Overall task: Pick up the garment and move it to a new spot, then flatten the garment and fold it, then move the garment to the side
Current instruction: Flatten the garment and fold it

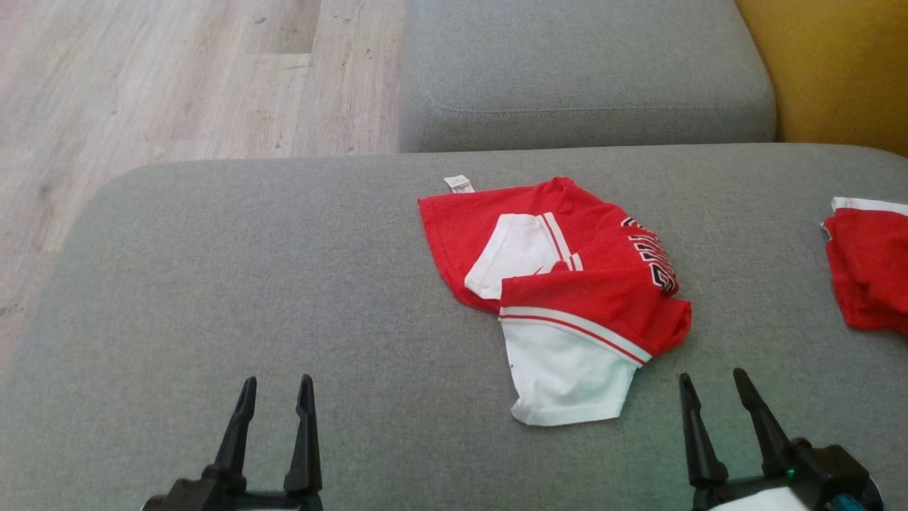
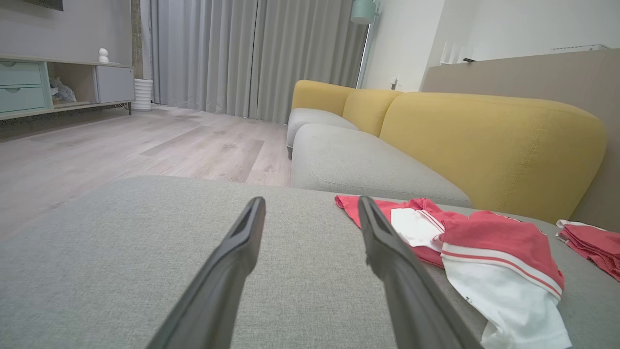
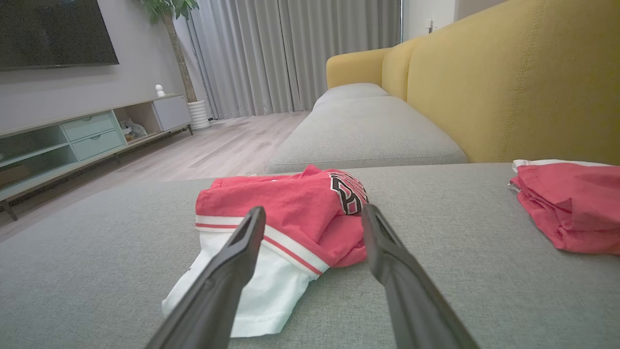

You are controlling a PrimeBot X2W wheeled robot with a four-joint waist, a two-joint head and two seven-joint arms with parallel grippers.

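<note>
My left gripper (image 1: 277, 383) and right gripper (image 1: 711, 376) hang low over the near edge of the grey sofa seat (image 1: 213, 284), fingers spread, empty. The crumpled red-and-white jersey (image 1: 567, 298) lies just ahead-left of my right gripper, white end nearest, running away from me, well apart from my left.

the garment (image 1: 603, 298) is thin soft cloth, matt and wrinkled. the seat cushion (image 1: 284, 284) is grey woven cloth, a little rough. the backrest (image 1: 837, 71) is also matt cloth. the floor (image 1: 142, 71) looks like pale wood planks, smooth.
</note>
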